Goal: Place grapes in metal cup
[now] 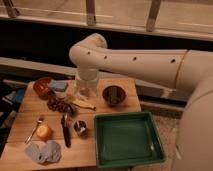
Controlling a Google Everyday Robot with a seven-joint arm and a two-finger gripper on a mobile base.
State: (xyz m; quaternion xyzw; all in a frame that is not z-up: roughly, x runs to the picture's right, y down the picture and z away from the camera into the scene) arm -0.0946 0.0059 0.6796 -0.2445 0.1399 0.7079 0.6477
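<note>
The grapes [59, 105] are a dark purple-red bunch lying on the wooden table [27, 107], left of centre. The metal cup [80, 128] is a small shiny cylinder standing nearer the front, below and right of the grapes. My white arm reaches in from the right and bends down over the table's back. My gripper [78, 95] hangs at its lower end, just right of the grapes and above a yellow banana-like piece [84, 104]. The gripper is in view below the wrist.
A dark red bowl [114, 95] stands right of the wrist. An orange-red bowl [42, 86] and a blue object [58, 86] sit back left. A green tray [128, 138] fills the front right. An orange fruit [44, 131], a spoon [34, 130], a black-handled tool [65, 132] and grey cloth [44, 151] lie front left.
</note>
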